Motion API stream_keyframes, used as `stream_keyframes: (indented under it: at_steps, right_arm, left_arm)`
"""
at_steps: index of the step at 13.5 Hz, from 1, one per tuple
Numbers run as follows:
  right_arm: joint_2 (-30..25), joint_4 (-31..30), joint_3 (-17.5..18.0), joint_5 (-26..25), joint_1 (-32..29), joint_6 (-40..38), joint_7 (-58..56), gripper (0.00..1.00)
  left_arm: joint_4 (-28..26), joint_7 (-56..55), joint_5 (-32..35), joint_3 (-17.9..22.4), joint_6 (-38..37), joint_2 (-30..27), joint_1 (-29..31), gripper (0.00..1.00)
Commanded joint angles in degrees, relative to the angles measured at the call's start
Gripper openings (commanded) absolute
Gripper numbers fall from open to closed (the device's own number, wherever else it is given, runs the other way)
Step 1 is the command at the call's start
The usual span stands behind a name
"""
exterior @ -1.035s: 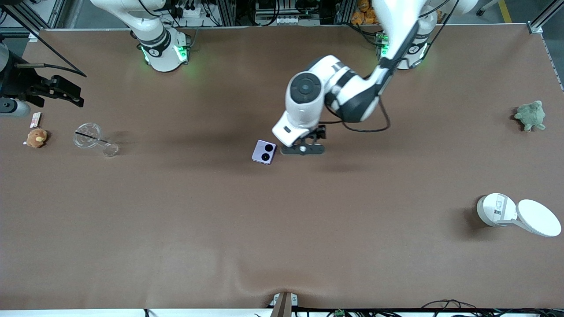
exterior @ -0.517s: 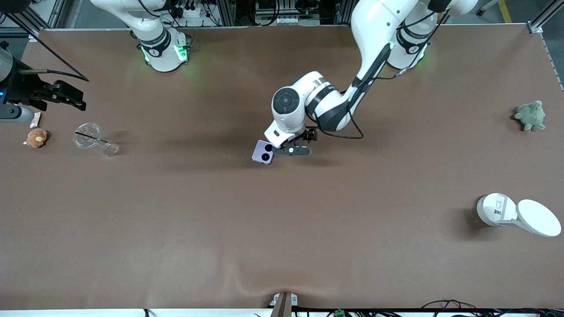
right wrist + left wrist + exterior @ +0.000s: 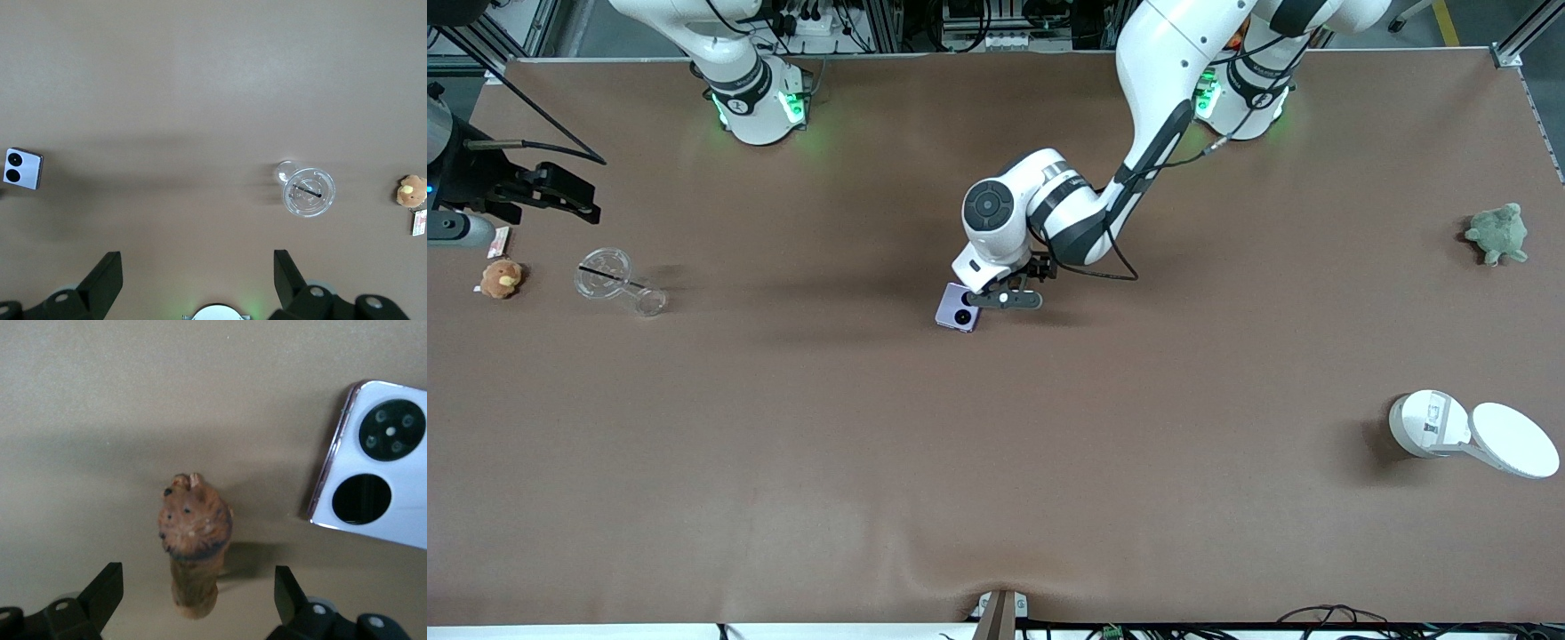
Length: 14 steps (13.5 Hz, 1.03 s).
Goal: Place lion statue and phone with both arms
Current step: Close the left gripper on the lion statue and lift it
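Operator, your left gripper (image 3: 193, 597) stands wide open astride the small orange-brown lion statue (image 3: 193, 547), not touching it, beside the lavender flip phone (image 3: 958, 309) mid-table; your right gripper (image 3: 193, 280) waits wide open, empty.

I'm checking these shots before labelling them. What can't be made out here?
- Lion statue: hidden in the front view by the left arm's wrist; seen only in the left wrist view.
- Phone: one corner covered by the left gripper in the front view, cut off by the edge in the left wrist view.
- Right gripper: its arm runs off the front view's edge.
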Motion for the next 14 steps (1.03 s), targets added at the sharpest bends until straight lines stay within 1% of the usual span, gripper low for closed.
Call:
stream_keyframes:
  at_steps: [1,2,3,5,6,8,10,12,14]
  right_arm:
    - [1.26,1.35,0.58,-0.67,-0.08,-0.94,-0.28,1.00]
    - [1.43,1.44,0.58,-0.67,-0.26,-0.95,-0.20,1.00]
    - [1.96,1.44,0.58,-0.58,-0.35,-1.03,-0.11,1.00]
    - [3.45,1.79,0.67,-0.41,-0.08,-1.03,-0.37,1.00]
    - [3.63,1.79,0.67,-0.32,-0.08,-1.03,-0.37,1.00]
    - [5.20,1.79,0.67,-0.40,-0.08,-1.03,-0.55,1.00]
    - [9.15,1.88,0.67,-0.49,0.53,-2.34,-0.46,1.00]
    - [9.17,1.79,0.76,-0.32,0.88,-3.14,-0.63,1.00]
    - [9.17,1.79,0.85,0.12,3.07,-3.32,-0.02,1.00]
  left_arm:
    - [1.83,-1.50,1.37,0.57,1.30,1.81,-0.21,1.00]
    - [2.01,-1.58,1.37,0.57,1.38,2.08,-0.29,0.87]
    - [2.09,-1.59,1.37,0.57,1.47,2.43,-0.29,0.65]
    - [2.71,-1.50,1.37,0.57,1.47,2.96,-0.21,0.24]
    - [3.06,-1.50,1.37,0.57,1.47,3.22,-0.21,0.10]
    - [3.76,-1.50,1.37,0.57,1.47,3.14,0.14,0.09]
    - [5.42,-3.50,1.20,0.75,1.04,2.00,0.84,0.09]
    - [6.23,-5.63,1.37,1.36,0.51,-0.19,2.68,0.09]
    - [6.49,-5.89,0.76,1.36,-2.29,-3.52,6.10,0.10]
